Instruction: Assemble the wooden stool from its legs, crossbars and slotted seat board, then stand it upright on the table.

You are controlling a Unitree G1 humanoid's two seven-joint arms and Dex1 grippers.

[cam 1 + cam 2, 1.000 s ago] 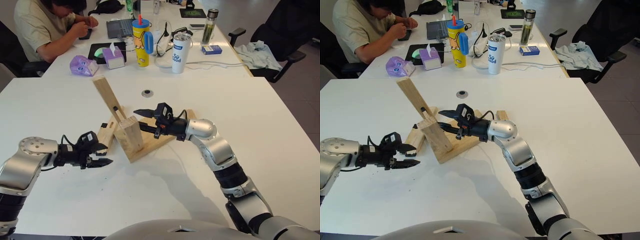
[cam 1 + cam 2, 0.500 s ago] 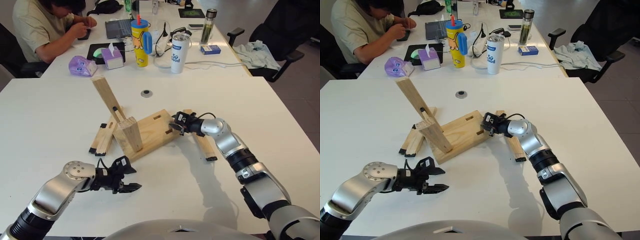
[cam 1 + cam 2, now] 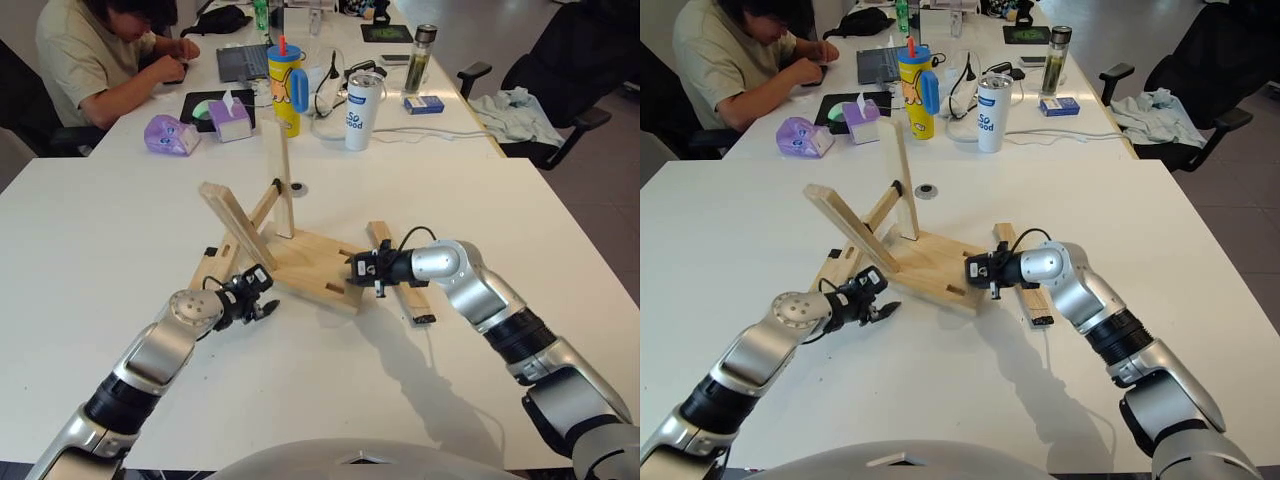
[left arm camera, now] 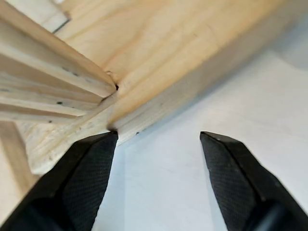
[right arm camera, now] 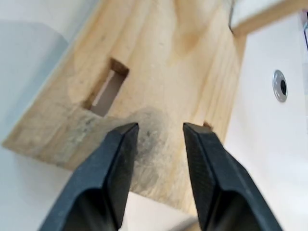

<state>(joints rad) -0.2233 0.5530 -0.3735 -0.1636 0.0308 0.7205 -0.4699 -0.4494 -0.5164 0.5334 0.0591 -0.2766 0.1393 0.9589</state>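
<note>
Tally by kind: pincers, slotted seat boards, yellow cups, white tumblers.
pincers: 2 (left pincer, right pincer)
slotted seat board: 1
yellow cup: 1
white tumbler: 1
total: 5

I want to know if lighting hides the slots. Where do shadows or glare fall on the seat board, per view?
Left eye view: the seat board is evenly lit, no glare, its slots showing as dark marks. Right wrist view: a grey shadow patch lies on the board between the fingers of the right tool, beside one slot. Left wrist view: the board's side face is paler than its top, by the left tool.
</note>
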